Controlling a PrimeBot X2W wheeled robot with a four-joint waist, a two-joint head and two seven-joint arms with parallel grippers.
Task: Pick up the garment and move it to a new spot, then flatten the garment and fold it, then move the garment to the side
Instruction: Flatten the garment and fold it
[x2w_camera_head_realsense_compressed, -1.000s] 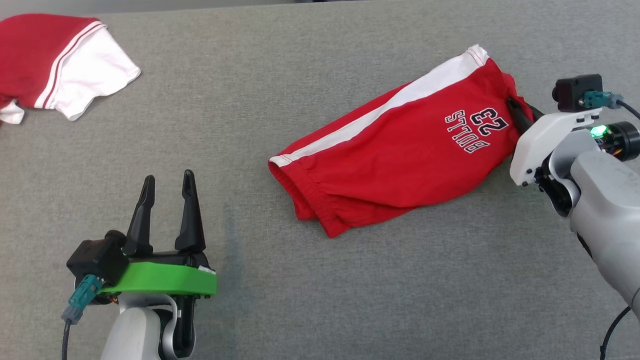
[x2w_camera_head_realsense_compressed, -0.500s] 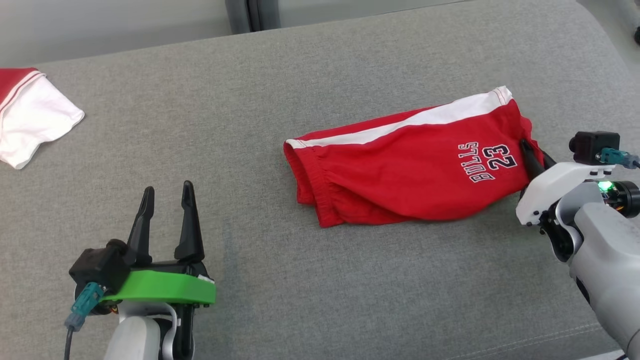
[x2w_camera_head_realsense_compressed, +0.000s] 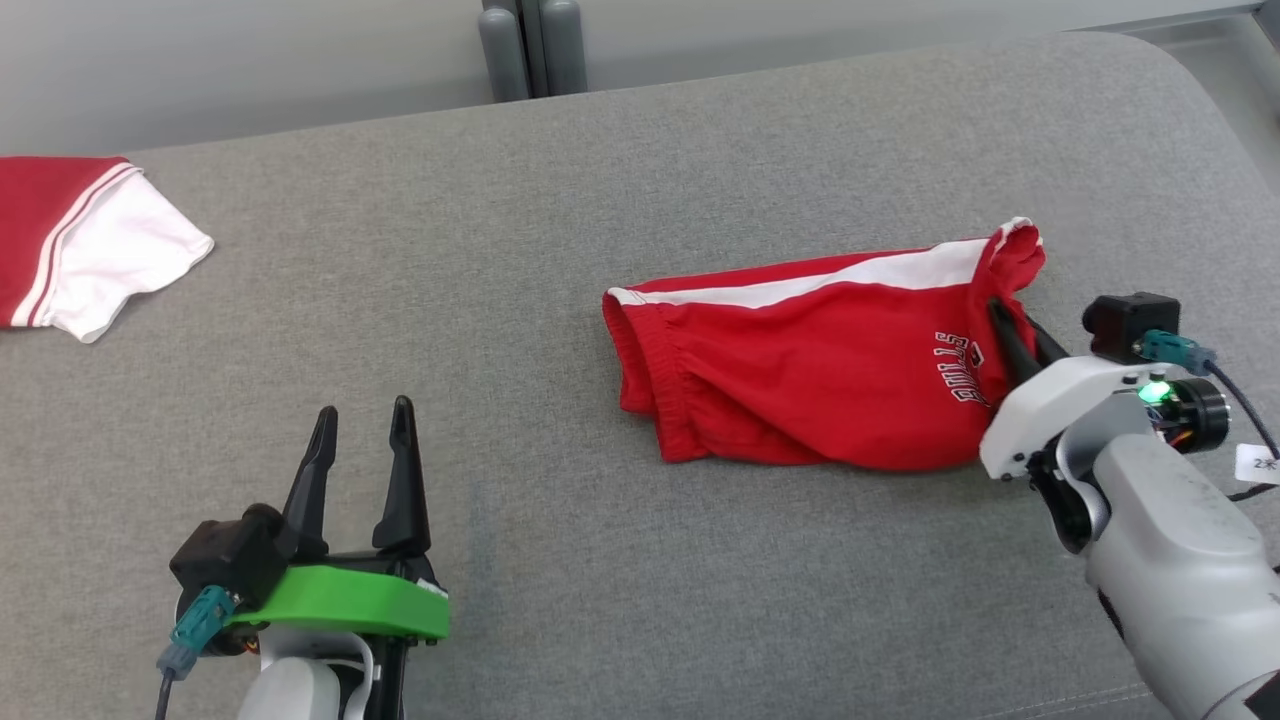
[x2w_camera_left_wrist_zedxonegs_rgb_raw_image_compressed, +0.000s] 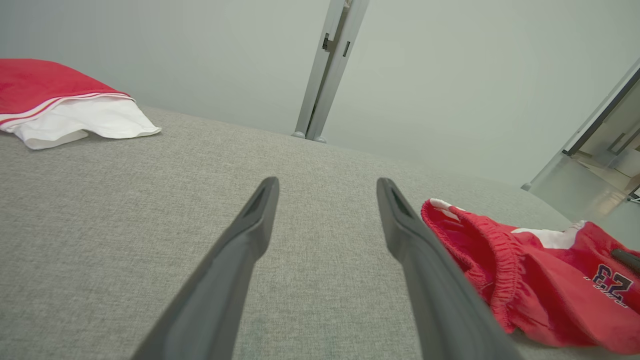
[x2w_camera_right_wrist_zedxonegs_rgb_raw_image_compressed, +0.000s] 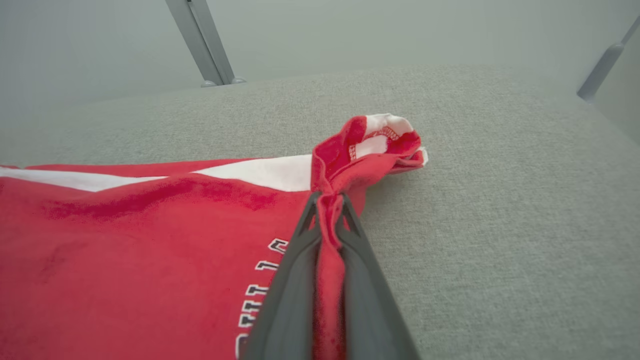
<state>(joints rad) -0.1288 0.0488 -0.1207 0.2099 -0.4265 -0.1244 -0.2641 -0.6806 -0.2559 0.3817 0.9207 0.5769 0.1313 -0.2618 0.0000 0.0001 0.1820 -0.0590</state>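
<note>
The right claw (x2w_camera_right_wrist_zedxonegs_rgb_raw_image_compressed: 327, 200) pinches the hem of the red shorts (x2w_camera_head_realsense_compressed: 800, 370), likely for folding them over. The left claw (x2w_camera_head_realsense_compressed: 362, 420) hovers wide and empty.

left tool (x2w_camera_head_realsense_compressed: 365, 406): spread wide, empty | right tool (x2w_camera_head_realsense_compressed: 1006, 316): clamped on garment (x2w_camera_head_realsense_compressed: 800, 370) edge

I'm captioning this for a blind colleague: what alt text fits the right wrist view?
The right pincer is shut on a bunched hem corner of the red fabric shorts with a white side stripe, which lie on the grey textile-covered surface. A grey metal post stands beyond its far edge.
</note>
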